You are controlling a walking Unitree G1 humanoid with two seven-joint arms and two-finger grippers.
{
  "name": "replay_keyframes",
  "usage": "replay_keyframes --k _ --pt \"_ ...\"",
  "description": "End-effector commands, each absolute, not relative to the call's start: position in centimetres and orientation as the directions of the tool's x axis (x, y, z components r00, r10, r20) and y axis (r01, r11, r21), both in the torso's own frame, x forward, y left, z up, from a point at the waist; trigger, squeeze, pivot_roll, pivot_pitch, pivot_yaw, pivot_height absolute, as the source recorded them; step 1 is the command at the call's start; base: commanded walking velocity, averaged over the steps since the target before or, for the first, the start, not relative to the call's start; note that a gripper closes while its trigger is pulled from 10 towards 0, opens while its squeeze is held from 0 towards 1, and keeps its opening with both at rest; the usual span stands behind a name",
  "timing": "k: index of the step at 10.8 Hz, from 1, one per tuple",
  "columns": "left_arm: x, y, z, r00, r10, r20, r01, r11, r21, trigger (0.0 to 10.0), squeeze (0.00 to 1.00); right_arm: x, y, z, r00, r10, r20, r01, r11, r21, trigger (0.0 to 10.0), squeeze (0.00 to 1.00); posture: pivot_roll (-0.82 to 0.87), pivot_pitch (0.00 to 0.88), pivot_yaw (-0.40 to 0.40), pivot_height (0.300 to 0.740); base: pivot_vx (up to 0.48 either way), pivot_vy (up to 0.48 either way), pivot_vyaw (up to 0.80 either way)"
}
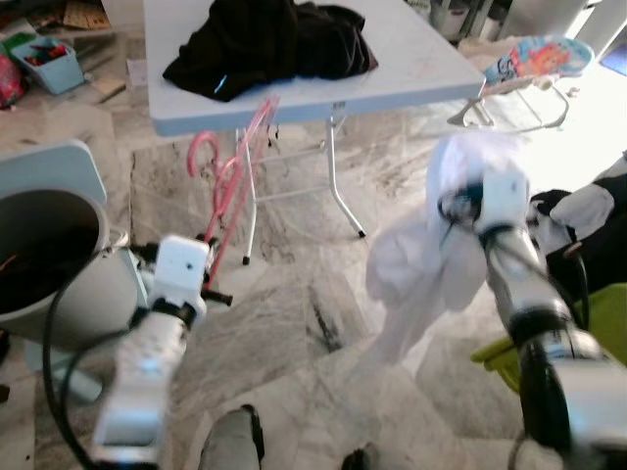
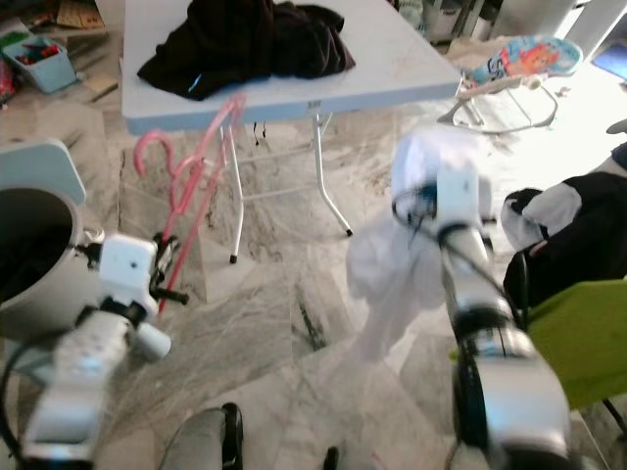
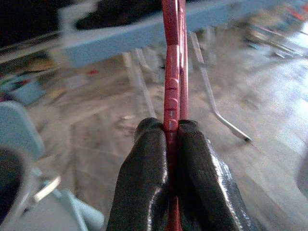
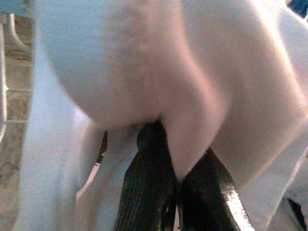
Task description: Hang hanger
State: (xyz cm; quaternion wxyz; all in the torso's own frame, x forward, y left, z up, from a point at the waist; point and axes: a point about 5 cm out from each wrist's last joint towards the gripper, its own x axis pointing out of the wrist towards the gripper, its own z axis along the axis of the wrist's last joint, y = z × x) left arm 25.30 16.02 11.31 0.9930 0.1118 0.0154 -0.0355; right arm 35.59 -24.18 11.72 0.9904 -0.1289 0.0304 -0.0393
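Clearly the pink hanger [image 1: 231, 181], light, stiff and thin, sits pinched by its bar in the left gripper [image 3: 173, 137] before the table [image 1: 421, 59] (the right gripper [image 4: 178, 185] clamps limp white cloth [image 1: 421, 264]).

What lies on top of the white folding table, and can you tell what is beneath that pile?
A heap of dark clothing lies on the white folding table, reaching its near edge. The tabletop under the heap is covered, so anything beneath cannot be seen.
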Motion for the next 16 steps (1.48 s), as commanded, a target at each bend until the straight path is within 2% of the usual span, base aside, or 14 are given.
replay_keyframes --k 1,3,4,6,7,8,9,10,11,13,14,15,16 --pt "25.0 15.6 11.9 1.0 -0.027 0.003 0.026 0.977 0.213 10.0 0.0 35.3 -24.1 13.2 0.999 -0.033 0.033 0.04 0.97 -0.241 0.0 0.0 0.05 0.063 -0.049 0.74 0.0 0.0 0.0" --pt "23.6 16.3 11.5 1.0 -0.015 0.0 0.014 0.977 0.211 10.0 0.0 29.9 -22.4 11.0 0.994 0.105 0.016 -0.099 0.975 -0.198 0.0 0.0 0.02 0.062 -0.038 0.74 0.0 0.0 0.0" --pt "23.0 16.3 11.1 0.998 -0.054 -0.017 0.057 0.974 0.221 10.0 0.0 28.5 -22.1 10.4 0.994 0.108 0.001 -0.105 0.968 -0.23 0.0 0.0 0.01 0.065 -0.034 0.74 0.0 0.0 0.0" --pt "21.7 16.1 11.0 0.997 -0.068 -0.033 0.074 0.975 0.21 10.0 0.0 25.5 -21.3 9.7 0.995 0.097 -0.036 -0.102 0.981 -0.165 0.0 0.0 0.01 0.072 -0.049 0.74 0.0 0.0 0.0" --pt "20.8 15.9 11.0 0.998 -0.057 -0.033 0.062 0.976 0.21 10.0 0.0 23.4 -20.1 9.6 0.994 0.093 -0.052 -0.099 0.985 -0.143 0.0 0.0 0.0 0.069 -0.032 0.74 0.0 0.0 0.0" --pt "20.6 16.3 11.2 1.0 -0.024 -0.018 0.028 0.978 0.207 10.0 0.0 23.6 -19.4 10.2 0.997 0.067 -0.031 -0.07 0.992 -0.108 7.3 0.0 0.0 0.069 -0.025 0.74 0.0 0.0 0.0" --pt "20.7 16.6 11.3 1.0 -0.008 -0.018 0.011 0.981 0.194 10.0 0.0 24.2 -19.3 10.3 0.998 0.043 -0.05 -0.047 0.996 -0.071 10.0 0.0 0.01 0.065 -0.025 0.74 0.0 0.0 0.0" --pt "21.1 16.7 11.7 1.0 -0.014 -0.001 0.013 0.986 0.168 10.0 0.0 24.8 -18.4 10.4 0.994 0.083 -0.066 -0.085 0.996 -0.026 10.0 0.0 0.01 0.063 -0.025 0.74 0.0 0.0 0.0" --pt "21.5 16.7 12.3 0.999 -0.029 0.021 0.025 0.987 0.157 10.0 0.0 24.9 -17.2 10.8 0.988 0.147 -0.048 -0.152 0.98 -0.126 10.0 0.0 0.02 0.061 -0.031 0.74 0.0 0.0 0.0" --pt "21.7 16.6 12.5 0.999 -0.031 0.037 0.025 0.987 0.16 10.0 0.0 24.6 -16.1 10.2 0.965 0.224 -0.139 -0.227 0.974 -0.005 10.0 0.0 0.02 0.06 -0.032 0.74 0.142 0.0 0.0" --pt "21.9 16.5 12.6 0.999 -0.033 0.042 0.026 0.988 0.155 10.0 0.0 24.8 -16.2 10.4 0.972 0.211 -0.105 -0.226 0.963 -0.149 10.0 0.0 0.01 0.06 -0.036 0.74 0.368 0.0 0.0" --pt "21.9 16.4 12.6 0.998 -0.038 0.044 0.031 0.988 0.151 10.0 0.0 24.8 -16.2 10.8 0.971 0.218 -0.095 -0.225 0.972 -0.069 10.0 0.0 0.01 0.059 -0.037 0.74 0.401 0.0 0.0" --pt "22.0 16.3 12.6 0.998 -0.039 0.044 0.032 0.989 0.148 10.0 0.0 25.0 -16.3 11.4 0.97 0.233 -0.066 -0.237 0.969 -0.074 10.0 0.0 0.01 0.059 -0.038 0.74 0.398 0.0 0.0"
